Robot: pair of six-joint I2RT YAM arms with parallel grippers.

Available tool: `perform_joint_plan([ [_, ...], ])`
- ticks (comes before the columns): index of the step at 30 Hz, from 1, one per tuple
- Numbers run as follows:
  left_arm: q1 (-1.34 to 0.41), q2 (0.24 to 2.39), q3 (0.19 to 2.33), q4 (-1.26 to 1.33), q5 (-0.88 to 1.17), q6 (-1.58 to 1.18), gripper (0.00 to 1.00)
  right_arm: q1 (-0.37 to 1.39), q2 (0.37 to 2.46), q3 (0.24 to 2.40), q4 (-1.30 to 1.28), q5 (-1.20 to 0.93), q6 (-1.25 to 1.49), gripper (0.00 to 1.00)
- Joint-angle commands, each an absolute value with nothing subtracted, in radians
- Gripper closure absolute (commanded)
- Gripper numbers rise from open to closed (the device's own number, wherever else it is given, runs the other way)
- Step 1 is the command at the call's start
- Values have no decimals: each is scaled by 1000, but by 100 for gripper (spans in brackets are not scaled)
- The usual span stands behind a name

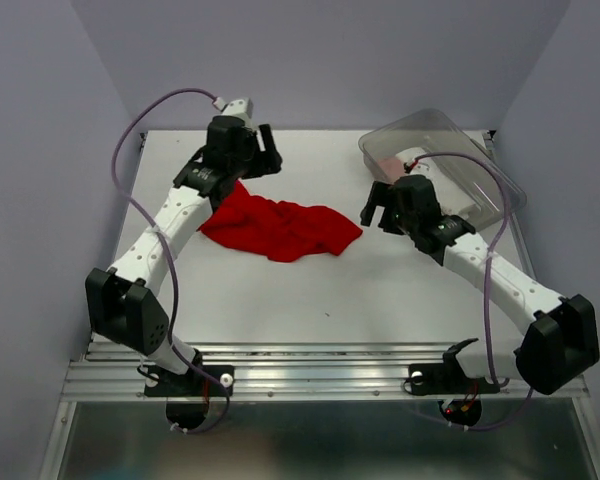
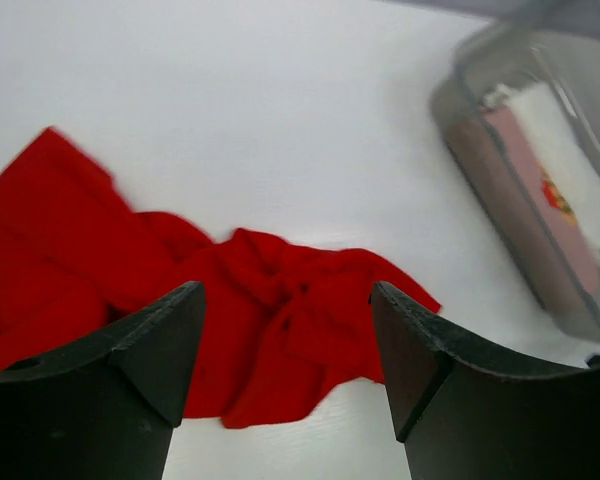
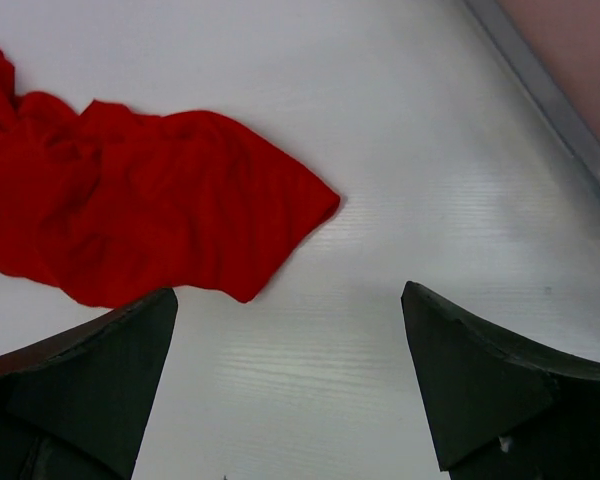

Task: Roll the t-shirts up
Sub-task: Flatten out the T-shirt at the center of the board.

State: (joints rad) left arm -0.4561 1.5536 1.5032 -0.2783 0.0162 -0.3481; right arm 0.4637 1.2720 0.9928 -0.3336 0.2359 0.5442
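Observation:
A plain bright red t-shirt lies crumpled in a loose heap on the white table. My left gripper hangs open above the shirt's far left end, holding nothing. In the left wrist view the red cloth shows between and beyond the spread fingers of that gripper. My right gripper stands open just right of the shirt's right tip. The right wrist view has the shirt ahead and to the left of this gripper, over bare table. A white roll and a pale pink roll lie in the bin.
A clear plastic bin stands at the back right, behind my right arm, with the rolled shirts in it. Its edge crosses the top right of the right wrist view. Pale walls close in the table on three sides.

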Motion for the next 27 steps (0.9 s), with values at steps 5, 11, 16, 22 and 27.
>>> perform_joint_plan([
  [5, -307, 1535, 1312, -360, -9, -442, 25, 693, 1513, 1195, -388, 277, 387, 0],
  [11, -345, 1516, 1140, -213, 187, -526, 27, 738, 1678, 1279, -390, 239, 354, 5],
  [16, -382, 1597, 1098, -131, 252, -522, 28, 738, 1791, 1327, -381, 213, 342, 14],
  [22, -396, 1666, 1109, -112, 207, -512, 35, 729, 1851, 1356, -365, 219, 367, 32],
  [27, -396, 1687, 1111, -92, 219, -502, 39, 719, 1865, 1356, -350, 235, 387, 56],
])
